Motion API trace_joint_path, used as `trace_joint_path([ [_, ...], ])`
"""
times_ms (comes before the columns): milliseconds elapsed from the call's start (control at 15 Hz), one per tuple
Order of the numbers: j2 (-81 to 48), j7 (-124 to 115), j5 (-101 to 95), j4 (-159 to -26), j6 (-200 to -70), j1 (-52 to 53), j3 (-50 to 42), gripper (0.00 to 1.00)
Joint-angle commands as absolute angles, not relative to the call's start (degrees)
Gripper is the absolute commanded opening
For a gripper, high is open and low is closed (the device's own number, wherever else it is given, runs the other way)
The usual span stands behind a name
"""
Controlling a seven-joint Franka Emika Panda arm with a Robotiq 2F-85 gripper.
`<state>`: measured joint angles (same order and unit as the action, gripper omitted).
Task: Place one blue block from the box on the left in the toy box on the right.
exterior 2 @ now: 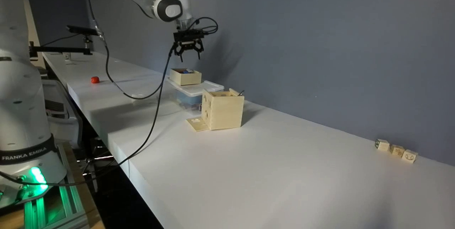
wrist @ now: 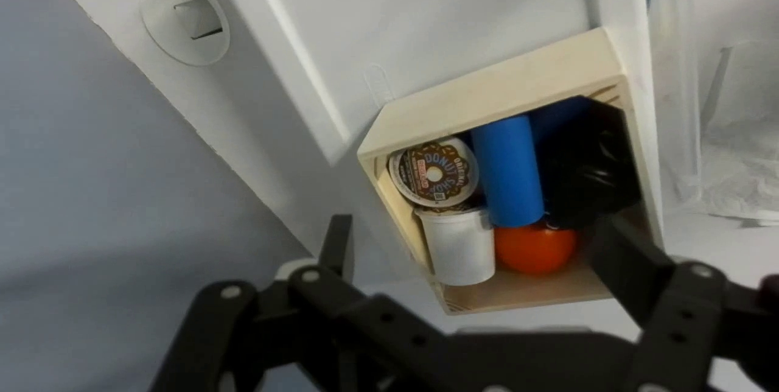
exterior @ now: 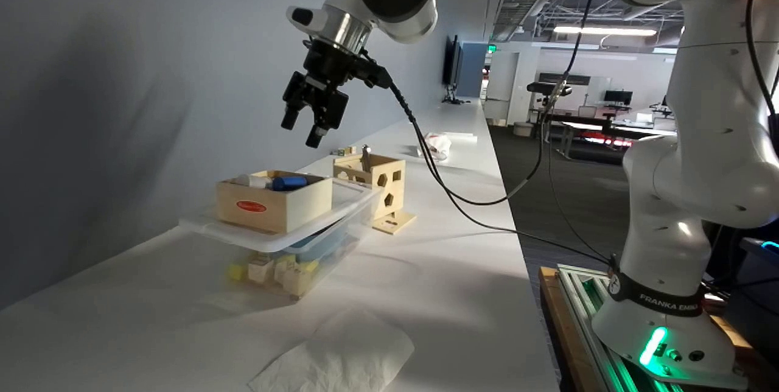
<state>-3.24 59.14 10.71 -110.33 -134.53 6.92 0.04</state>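
Along the counter's point(exterior 2: 302, 172) wall-side edge, left to right in an exterior view: wooden box point(exterior 2: 186, 79) sat on the lid point(exterior 2: 212, 86) of a clear bin point(exterior 2: 187, 105); blue block point(wrist: 510, 173) lay inside that box, beside a white cup point(wrist: 459, 249) and a round orange thing point(wrist: 535, 252). Gripper point(exterior 2: 190, 58) hung well above, fingers point(wrist: 338, 246) spread wide, nothing between them. Toy box point(exterior 2: 226, 113) stood just right of the bin, flat panel point(exterior 2: 199, 126) lying out toward the front edge. Judged step: pre-grasp, block not yet picked. Next move called for lowering, pinching across the block's width clear of the cup, then lifting out.
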Motion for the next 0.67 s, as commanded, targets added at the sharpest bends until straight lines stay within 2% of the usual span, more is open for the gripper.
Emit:
trace_joint_path([
  [0, -7.26, 63.1, 8.17, -105.37, -130.39, 5.2, 2.26, 1.0],
  [600, -11.72, 67.81, 6.76, -101.83, -125.97, 4.2, 4.88, 0.99],
])
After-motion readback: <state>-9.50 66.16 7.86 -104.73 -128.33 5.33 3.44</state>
